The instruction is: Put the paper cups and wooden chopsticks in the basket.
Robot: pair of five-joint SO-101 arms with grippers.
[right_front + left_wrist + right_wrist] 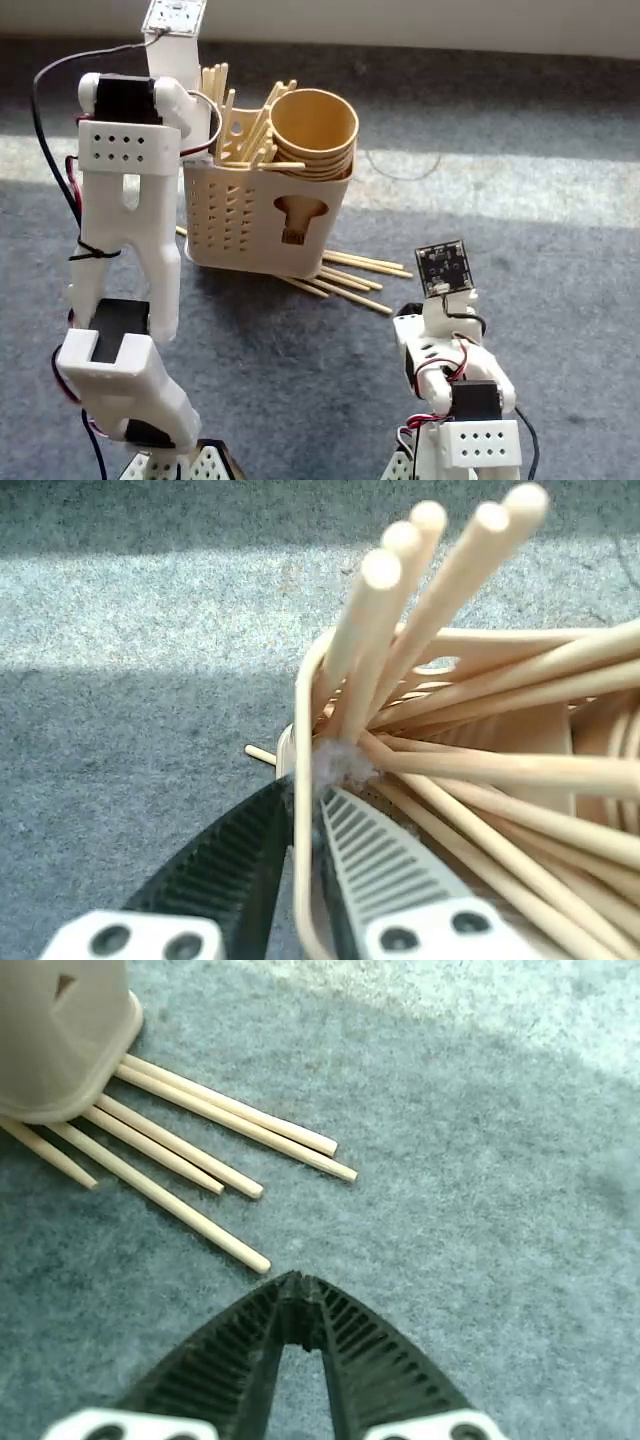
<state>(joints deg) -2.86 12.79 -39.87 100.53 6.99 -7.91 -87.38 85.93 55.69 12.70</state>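
Several stacked tan paper cups are sitting nested in the right half of a cream perforated plastic basket, their round rims rising above its top edge. Many pale wooden chopsticks are standing in the left half of the basket, leaning at mixed angles and poking well above the rim, some tilting across towards the cups. In the left wrist view these chopsticks are fanning out from the corner of the basket.

Several more loose wooden chopsticks are lying flat on the grey carpet-covered bench, to the right of the basket, with one end of each running under its base. The right wrist view is showing them spreading out from under the basket's rounded corner.

The left gripper is sitting at the far left corner of the basket, one finger outside the wall and the other inside, pinching the thin rim between them. The left arm is stretching up the left side of the scene to that corner.

The right gripper is hovering over bare bench just near of the loose chopsticks, its jaws closed tip to tip and holding nothing. The right arm is sitting folded low at the near right.
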